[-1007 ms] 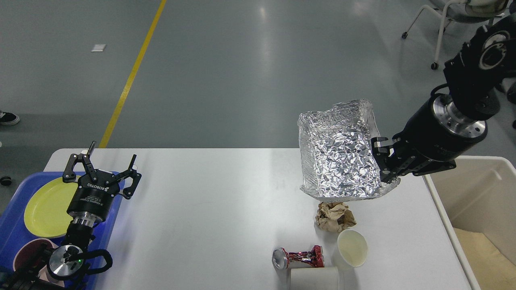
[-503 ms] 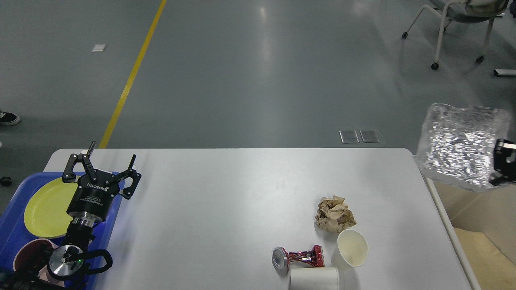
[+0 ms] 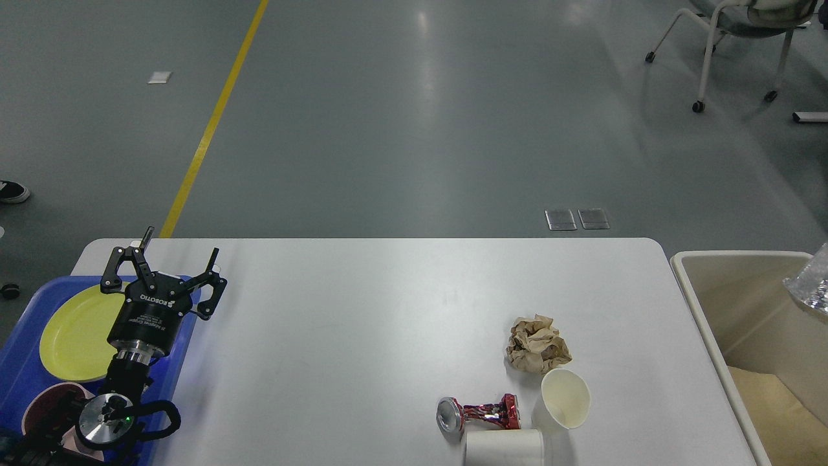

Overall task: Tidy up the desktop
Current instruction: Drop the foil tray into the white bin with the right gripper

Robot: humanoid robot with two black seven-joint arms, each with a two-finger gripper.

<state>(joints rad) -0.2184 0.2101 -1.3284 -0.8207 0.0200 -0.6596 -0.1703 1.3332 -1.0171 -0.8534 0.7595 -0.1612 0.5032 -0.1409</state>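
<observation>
Now: left gripper (image 3: 163,275) jaws spread, empty, over tray (image 3: 19,362) at desk (image 3: 336,336) left edge. Right gripper out of view. Paper wad (image 3: 538,344), cup (image 3: 565,399), crushed can (image 3: 479,415) clustered near front-right edge. Risk: reaching for can knocks cup off.

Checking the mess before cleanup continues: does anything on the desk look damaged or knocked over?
Yes. A crushed red can lies on its side near the desktop's front edge, beside an upright paper cup and a crumpled brown paper wad. Another white cup lies sideways.
</observation>
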